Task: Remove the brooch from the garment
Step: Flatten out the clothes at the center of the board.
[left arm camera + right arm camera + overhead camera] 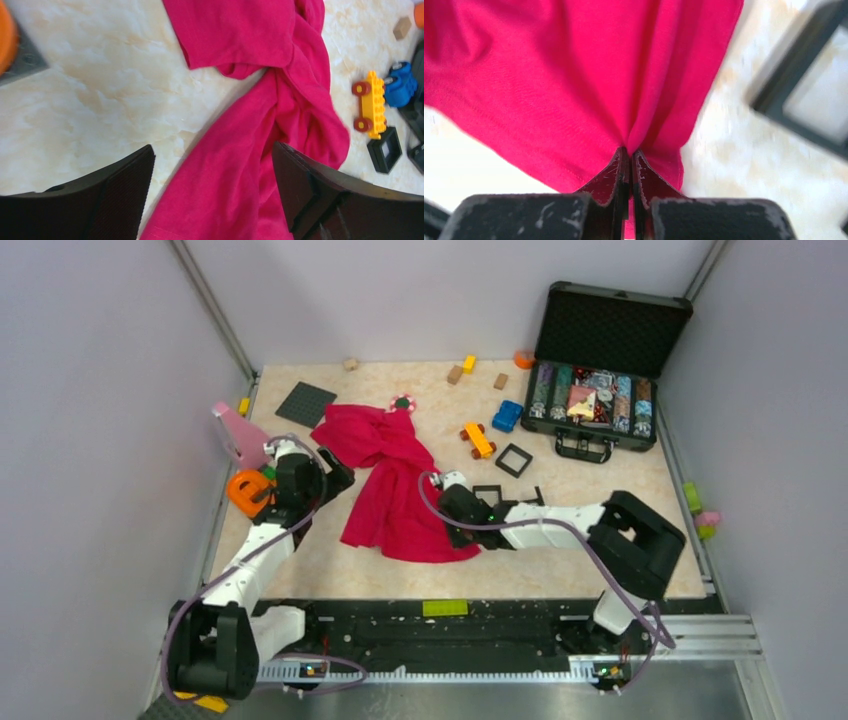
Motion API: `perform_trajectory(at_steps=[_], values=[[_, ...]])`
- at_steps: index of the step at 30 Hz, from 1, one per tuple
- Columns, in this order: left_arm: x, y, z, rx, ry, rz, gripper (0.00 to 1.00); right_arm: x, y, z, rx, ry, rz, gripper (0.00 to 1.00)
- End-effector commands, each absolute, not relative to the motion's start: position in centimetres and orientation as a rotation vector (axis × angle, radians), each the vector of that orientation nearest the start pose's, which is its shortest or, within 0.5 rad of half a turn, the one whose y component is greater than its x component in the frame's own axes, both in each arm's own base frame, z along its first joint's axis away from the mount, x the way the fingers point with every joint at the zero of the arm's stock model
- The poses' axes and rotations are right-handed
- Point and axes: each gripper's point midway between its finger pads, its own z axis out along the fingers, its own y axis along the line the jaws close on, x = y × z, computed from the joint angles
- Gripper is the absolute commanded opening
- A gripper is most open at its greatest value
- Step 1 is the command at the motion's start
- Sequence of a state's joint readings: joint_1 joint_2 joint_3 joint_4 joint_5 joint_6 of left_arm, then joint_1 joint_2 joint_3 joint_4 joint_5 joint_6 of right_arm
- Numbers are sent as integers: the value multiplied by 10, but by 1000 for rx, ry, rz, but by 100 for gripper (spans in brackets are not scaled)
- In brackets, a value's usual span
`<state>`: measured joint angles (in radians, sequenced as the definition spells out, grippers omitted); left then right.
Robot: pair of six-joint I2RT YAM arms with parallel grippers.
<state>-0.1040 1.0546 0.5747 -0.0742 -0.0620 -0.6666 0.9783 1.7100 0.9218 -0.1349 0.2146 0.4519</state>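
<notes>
Pinched a fold of the red garment (574, 75) close to its hem between the right fingers (611, 176), pressed tight together on the cloth at the near right corner. Held the left fingers (125, 190) spread wide above the garment's left edge, gripping nothing, with cloth and bare surface (100, 100) below. Found the brooch (403, 402) at the far tip of the garment, by the collar end, well apart from both sets of fingers. Could not tell from above whether pinned to the cloth or merely lying against it. Judged the main risk to be a pull from the hem: likely to drag the whole garment along the surface, carry the brooch with it and leave it no looser, or bunch cloth over it and hide it. Judged a second risk to be the thin pinch slipping off the hem under load. Noted the yellow toy car (478, 440) and the black square frame (504, 466) near the garment's right edge, liable to be swept aside by trailing cloth or by the right arm. Noted the open case (612, 330) at the far right, lid up, packed with rows of chips (550, 390) in several colours, plus a few loose pieces on top, too small to name.
</notes>
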Motion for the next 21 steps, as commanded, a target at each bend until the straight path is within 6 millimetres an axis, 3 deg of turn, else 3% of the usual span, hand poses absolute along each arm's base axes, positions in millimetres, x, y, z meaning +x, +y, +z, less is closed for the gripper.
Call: perform_trajectory(at_steps=[1,6,9,10,11,12,13,17,21], values=[[349,-76,148,-474,2028,-545,87,196,296,49,-590,2444,439,0],[348,-80,129,-457,2122,-527,83,177,262,67,-562,2456,422,0],[347,-76,123,-466,2145,-492,83,170,254,76,-578,2449,441,0],[347,-73,122,-469,2147,-472,83,169,255,81,-592,2438,454,19],[348,-70,121,-471,2150,-456,83,169,256,86,-602,2423,467,38],[348,-67,120,-487,2155,-436,84,171,258,92,-610,2403,476,49],[349,-65,118,-502,2160,-420,84,175,260,99,-616,2378,480,54],[355,-59,113,-536,2173,-384,83,201,280,128,-677,2245,450,57],[362,-59,112,-558,2167,-400,82,236,321,150,-765,2104,430,57]])
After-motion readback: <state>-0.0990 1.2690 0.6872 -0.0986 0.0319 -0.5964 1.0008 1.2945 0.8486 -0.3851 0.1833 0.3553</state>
